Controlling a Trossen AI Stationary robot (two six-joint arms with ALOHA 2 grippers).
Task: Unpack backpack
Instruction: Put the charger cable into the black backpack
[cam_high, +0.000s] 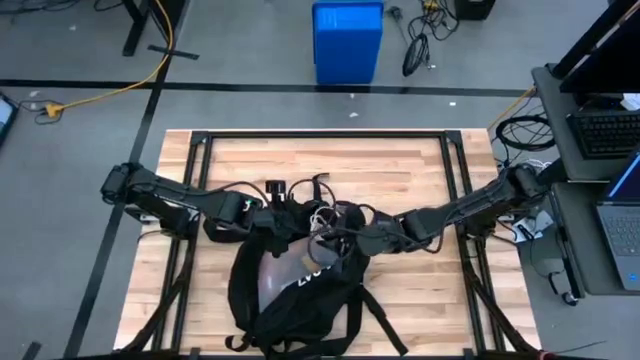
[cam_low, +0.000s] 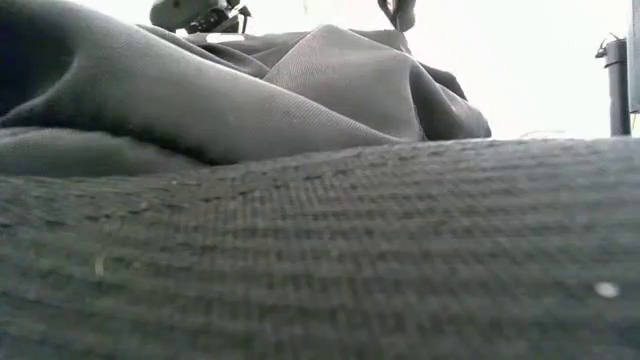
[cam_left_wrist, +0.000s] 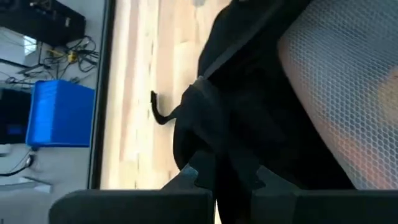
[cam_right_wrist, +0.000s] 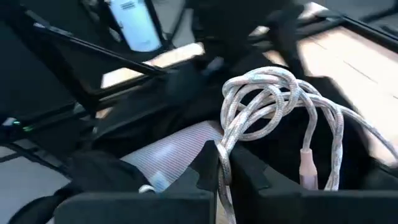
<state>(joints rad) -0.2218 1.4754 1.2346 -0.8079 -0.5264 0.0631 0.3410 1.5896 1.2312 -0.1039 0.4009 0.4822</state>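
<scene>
The black backpack (cam_high: 300, 290) lies on the wooden table (cam_high: 400, 160), its bottom toward the near edge and its open top toward the middle. A pale lining (cam_high: 280, 270) shows inside the opening. My left gripper (cam_high: 272, 212) is at the opening's left side, shut on black fabric. My right gripper (cam_high: 345, 235) is at the opening's right side, shut on a coiled white braided cable (cam_right_wrist: 267, 93). In the low view the backpack's fabric (cam_low: 300, 90) fills the picture behind a wide strap (cam_low: 320, 250). My left gripper pinches a fold of the backpack's black fabric (cam_left_wrist: 227, 165) by the opening, between its two fingers. Beside it shows the mesh lining (cam_left_wrist: 336, 81). How many layers it has, I cannot tell. My right gripper pinches one strand of the white cable (cam_right_wrist: 222, 163) between its two fingers. The loops of the coil (cam_right_wrist: 273, 99) bunch just beyond the fingertips, over the backpack's dark opening. A plug end (cam_right_wrist: 308, 168) hangs down beside them.
Black straps (cam_high: 385, 325) trail from the backpack toward the table's near edge. A dark metal frame (cam_high: 325, 135) runs around the table top. A blue bin (cam_high: 347, 40) stands on the floor beyond the far edge. A desk with a laptop (cam_high: 620, 230) is to the right.
</scene>
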